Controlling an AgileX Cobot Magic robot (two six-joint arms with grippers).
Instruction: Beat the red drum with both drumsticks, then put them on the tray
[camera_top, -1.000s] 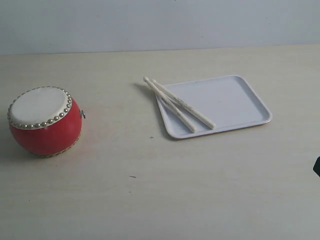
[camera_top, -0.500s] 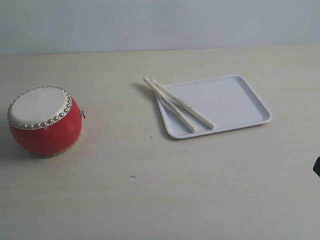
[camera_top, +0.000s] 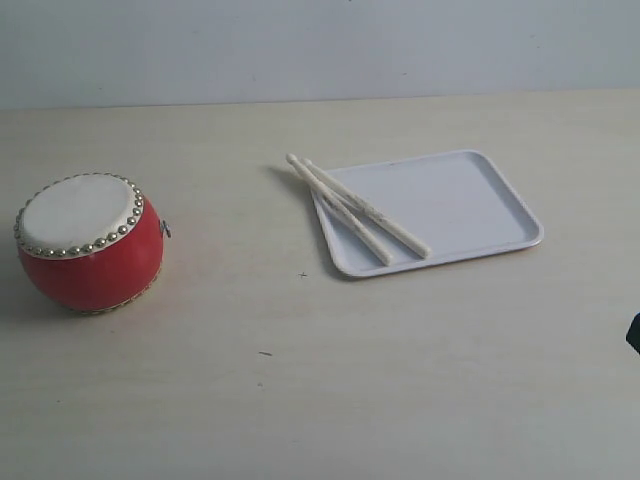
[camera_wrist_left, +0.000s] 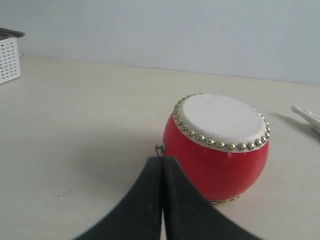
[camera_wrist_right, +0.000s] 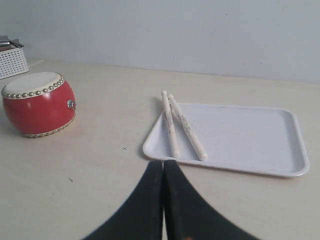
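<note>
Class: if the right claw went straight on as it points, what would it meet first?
Hard to say: its line runs toward the tray and the thick ends of the drumsticks, but how high the right claw rides is unclear, so whether it would meet them or pass over them is open.

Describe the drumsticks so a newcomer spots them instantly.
On the pale table, look right of the red drum to the white tray. Two thin cream drumsticks lie at its drum-side end, tips overhanging the rim: the only slender things there.
</note>
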